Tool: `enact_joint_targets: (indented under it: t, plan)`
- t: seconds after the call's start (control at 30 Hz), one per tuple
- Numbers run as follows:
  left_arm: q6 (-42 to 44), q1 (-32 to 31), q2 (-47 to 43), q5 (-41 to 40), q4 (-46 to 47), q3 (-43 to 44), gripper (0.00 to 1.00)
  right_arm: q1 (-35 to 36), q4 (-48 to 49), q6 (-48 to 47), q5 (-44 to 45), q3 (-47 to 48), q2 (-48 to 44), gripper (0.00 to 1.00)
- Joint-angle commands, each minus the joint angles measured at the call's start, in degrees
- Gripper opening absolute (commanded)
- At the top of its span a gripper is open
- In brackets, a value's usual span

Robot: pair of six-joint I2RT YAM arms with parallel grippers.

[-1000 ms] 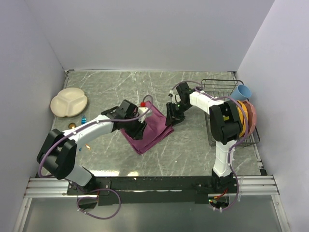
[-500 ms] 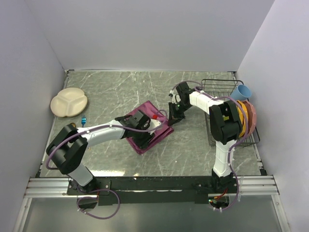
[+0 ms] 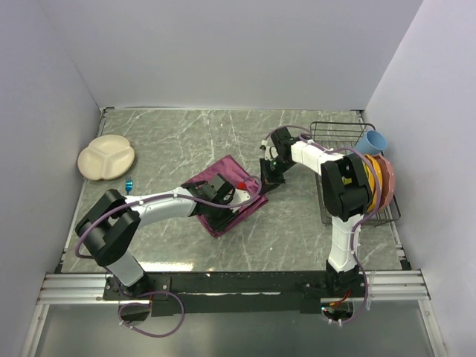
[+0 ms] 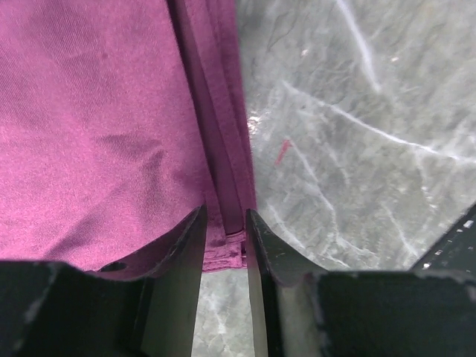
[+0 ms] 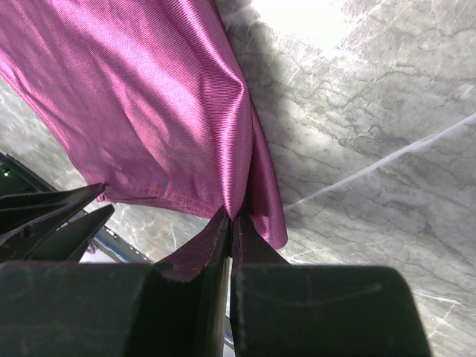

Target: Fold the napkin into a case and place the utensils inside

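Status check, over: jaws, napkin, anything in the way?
Right gripper shut on napkin edge. Left gripper astride folded hem, grip unclear. Napkin part-folded, not yet a strip. Blue fork lies apart, near plate.

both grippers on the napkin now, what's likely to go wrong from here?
1. The right gripper is shut on only a thin ridge of the napkin near its edge; a pull may slip it free.
2. The left gripper straddles the cloth's layered edge with jaws apart; closing may catch only some layers, so the fold could skew.
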Motion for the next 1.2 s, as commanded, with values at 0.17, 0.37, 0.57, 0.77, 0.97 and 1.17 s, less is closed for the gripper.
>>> enact_joint_targets:
  t: [0.17,0.37,0.57,0.77,0.97,1.17]
  plan:
    - [1.26,-0.29,1.03,-1.6,0.31,-0.19,0.27,-0.06,-0.79,-0.46,-0.4,2.36,0.69,0.0]
    - [1.87,-0.29,-0.46,-2.21,-0.47,-0.45,0.05,-0.06,-0.96,-0.46,-0.92,2.09,0.6,0.0]
    - [3.36,-0.37,-3.01,-2.39,-1.97,-0.98,0.01,0.03,-1.66,-0.64,-1.97,1.56,-0.19,0.0]
    - [5.47,-0.28,-7.05,-2.57,-4.43,-1.59,0.01,0.03,-2.37,0.15,-4.34,-0.28,-1.94,0.0]
    - [6.27,-0.2,-6.62,-2.92,-5.05,-2.03,0.01,0.12,-0.18,0.86,-4.26,-3.0,-1.16,0.0]
    - [7.23,0.24,-6.44,-1.69,-4.96,-2.56,0.18,0.12,-0.08,0.07,-2.68,-2.3,0.51,0.0]
